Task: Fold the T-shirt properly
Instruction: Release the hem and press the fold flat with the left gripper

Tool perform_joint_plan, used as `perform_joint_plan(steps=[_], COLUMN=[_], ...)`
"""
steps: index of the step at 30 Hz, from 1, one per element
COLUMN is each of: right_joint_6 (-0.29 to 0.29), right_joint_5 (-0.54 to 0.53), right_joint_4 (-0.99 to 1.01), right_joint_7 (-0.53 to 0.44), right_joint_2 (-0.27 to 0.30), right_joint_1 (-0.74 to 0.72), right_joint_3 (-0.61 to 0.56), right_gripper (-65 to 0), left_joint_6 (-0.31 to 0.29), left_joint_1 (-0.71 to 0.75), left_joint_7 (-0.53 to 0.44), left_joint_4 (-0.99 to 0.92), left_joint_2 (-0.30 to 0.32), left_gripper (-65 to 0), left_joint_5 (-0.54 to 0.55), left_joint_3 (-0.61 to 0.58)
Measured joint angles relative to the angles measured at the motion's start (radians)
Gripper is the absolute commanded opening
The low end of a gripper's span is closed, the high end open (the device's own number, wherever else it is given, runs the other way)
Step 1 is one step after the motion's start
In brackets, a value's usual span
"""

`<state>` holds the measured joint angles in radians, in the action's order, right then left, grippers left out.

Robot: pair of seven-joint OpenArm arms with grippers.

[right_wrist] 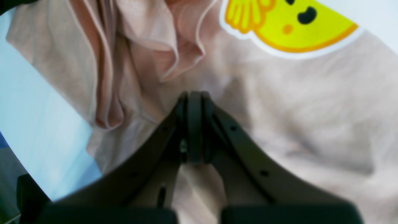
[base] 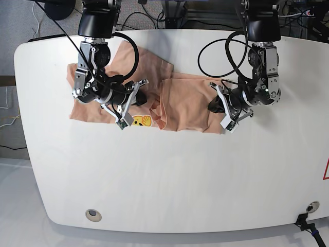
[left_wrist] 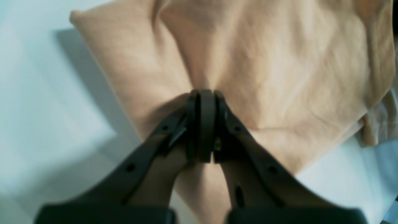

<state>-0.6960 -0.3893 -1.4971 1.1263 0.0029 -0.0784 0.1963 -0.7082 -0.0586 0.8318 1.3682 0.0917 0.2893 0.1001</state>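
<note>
**Both claws pinched shut on a bunched T-shirt**

Nearest the camera in the base view, the lower half of the white desk (base: 169, 180) lies bare, with a small round fitting (base: 93, 214) near its lower left edge and another (base: 310, 207) at the lower right.

Further up, in the upper middle of the frame, the T-shirt (base: 182, 105) is spread across the desk in a rumpled, partly folded band running from left to right. A yellow smiley print (base: 140, 121) shows on its lower edge, left of centre.

At the right end of the band, the left claw (base: 216, 104) sits on the fabric. The left wrist view shows its jaws pressed fully together at the centre of the frame, with the T-shirt (left_wrist: 279, 68) gathered into creases that fan out from the left claw's tips (left_wrist: 203, 93); a fold of cloth is pinched between them. Desk surface shows pale at the left and lower right of that view.

At the left part of the band, the right claw (base: 139, 98) is down on the cloth just above the print. In the right wrist view its jaws are likewise closed tight (right_wrist: 194, 95), nipping the T-shirt (right_wrist: 311, 109), with hemmed ruffles of cloth bunched in the upper left and the smiley print (right_wrist: 289, 25) at the top right.

Farthest back, both arms rise to dark mounts at the top edge, trailing black cables (base: 221, 46).
</note>
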Motion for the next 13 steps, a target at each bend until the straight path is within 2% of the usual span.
perform_joint_plan(steps=[13], right_joint_6=[0.0], right_joint_5=[0.002], right_joint_4=[-0.022], right_joint_7=[0.0], right_joint_2=[0.003], right_joint_1=[-0.002], right_joint_3=[0.001], right_gripper=[-65.0], left_joint_6=[0.0], left_joint_1=[0.017], left_joint_7=[-0.023], left_joint_4=[0.0], left_joint_2=[0.023], left_gripper=[-65.0], left_joint_5=[0.015], left_joint_3=[0.005])
